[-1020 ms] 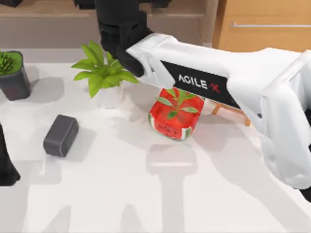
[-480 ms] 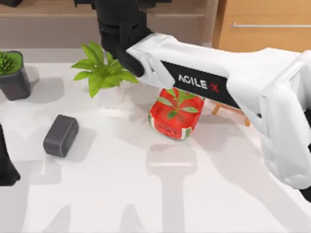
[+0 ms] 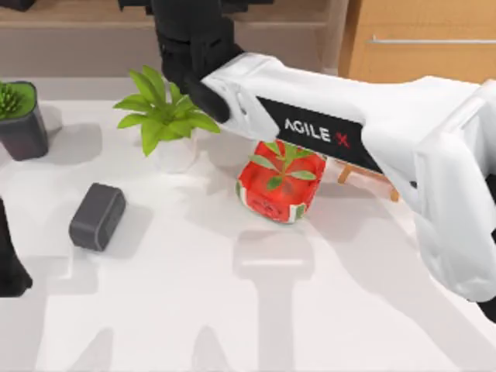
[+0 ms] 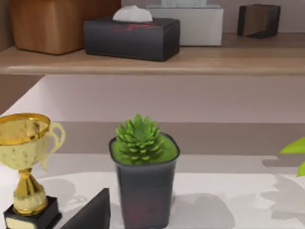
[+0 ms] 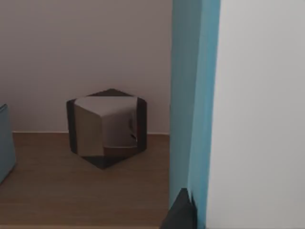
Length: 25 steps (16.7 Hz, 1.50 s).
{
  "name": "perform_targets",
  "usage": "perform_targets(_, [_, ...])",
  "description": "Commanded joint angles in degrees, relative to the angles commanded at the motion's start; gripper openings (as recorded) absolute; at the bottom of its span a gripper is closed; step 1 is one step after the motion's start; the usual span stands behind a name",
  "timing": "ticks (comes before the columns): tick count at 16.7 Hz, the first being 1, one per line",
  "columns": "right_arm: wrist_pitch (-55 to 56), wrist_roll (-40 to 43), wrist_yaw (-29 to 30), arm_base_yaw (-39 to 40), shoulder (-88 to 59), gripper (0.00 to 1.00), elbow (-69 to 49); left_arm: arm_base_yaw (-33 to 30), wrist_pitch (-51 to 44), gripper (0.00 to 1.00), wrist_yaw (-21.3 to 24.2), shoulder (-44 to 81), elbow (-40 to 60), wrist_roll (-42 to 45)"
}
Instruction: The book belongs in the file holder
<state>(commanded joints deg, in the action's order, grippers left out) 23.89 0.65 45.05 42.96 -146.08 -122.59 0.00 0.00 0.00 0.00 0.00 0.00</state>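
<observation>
While the right arm point(image 3: 325, 132) stays stretched across the tabletop point(image 3: 194, 310) toward the back shelf, nothing shifts. Book point(image 5: 193, 109): upright, light-blue, close at the right jaws, apparently held. File holder: unplaced. Left arm point(image 3: 9, 263): parked at left edge, jaw state indiscernible.

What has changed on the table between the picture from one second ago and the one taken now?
Nothing visibly changed. The right arm reaches across the table toward the back, over the red plant pot, as before, with the book close in its wrist view. The grey box and the leafy plant stayed put.
</observation>
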Motion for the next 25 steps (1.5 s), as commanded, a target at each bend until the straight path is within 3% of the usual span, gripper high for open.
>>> perform_targets(16, [-1.9, -1.9, -1.1, -0.1, 2.1, 0.00, 0.2, 0.0, 0.0, 1.00, 0.0, 0.0, 0.0, 0.0])
perform_targets(20, [0.8, -8.3, -5.8, -0.8, 8.3, 0.00, 9.0, 0.0, 0.0, 1.00, 0.0, 0.0, 0.0, 0.0])
perform_targets(25, [4.3, -20.5, -16.8, -0.9, 20.7, 0.00, 27.2, 0.0, 0.0, 1.00, 0.0, 0.0, 0.0, 0.0])
